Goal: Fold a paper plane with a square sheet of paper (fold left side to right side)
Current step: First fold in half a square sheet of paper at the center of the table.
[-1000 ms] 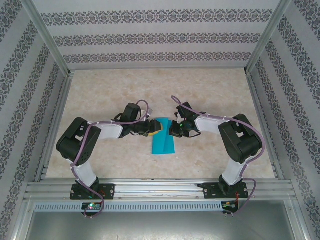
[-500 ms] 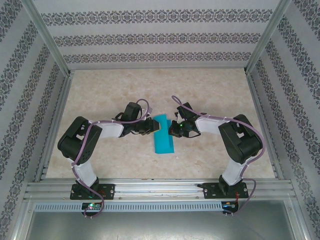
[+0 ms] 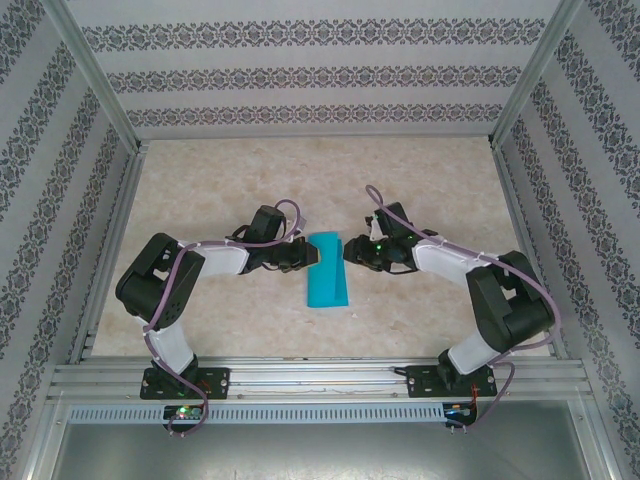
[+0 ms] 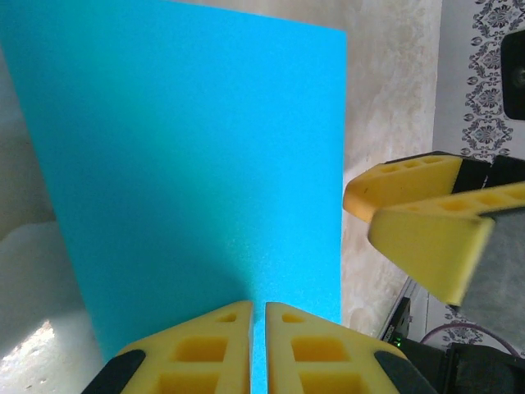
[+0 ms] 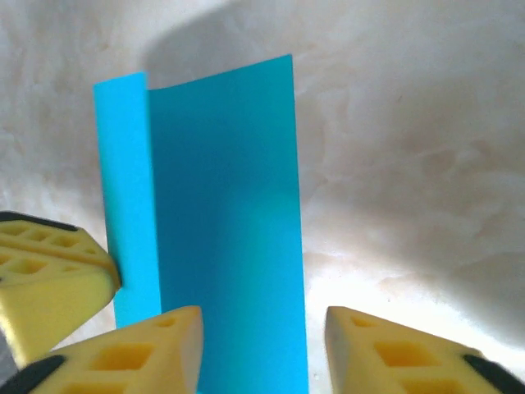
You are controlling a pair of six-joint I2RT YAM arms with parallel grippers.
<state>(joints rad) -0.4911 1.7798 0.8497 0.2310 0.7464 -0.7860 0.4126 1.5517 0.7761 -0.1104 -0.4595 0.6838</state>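
1. Sheet. The square sheet of paper [image 3: 327, 270] is plain teal-blue. It lies folded into a narrow rectangle at the middle of the marbled table [image 3: 200, 190], between the 2 grippers.

2. Left gripper [image 3: 306, 256]. It sits at the sheet's left edge, toward the far end. In the left wrist view its 2 yellow fingers [image 4: 205, 349] stand together with only a thin slit between them. The sheet's blue face shows through that slit, so the fingers are shut over the paper.

3. Right gripper [image 3: 350, 252]. It sits just beside the sheet's right edge. In the right wrist view its 2 fingers [image 5: 394, 353] stand apart and grip nothing.

4. View differences. The top view shows a rectangle with a darker strip along its right side. The right wrist view shows 2 misaligned layers, a lighter strip beside the wider panel, with a left-gripper finger touching the strip.
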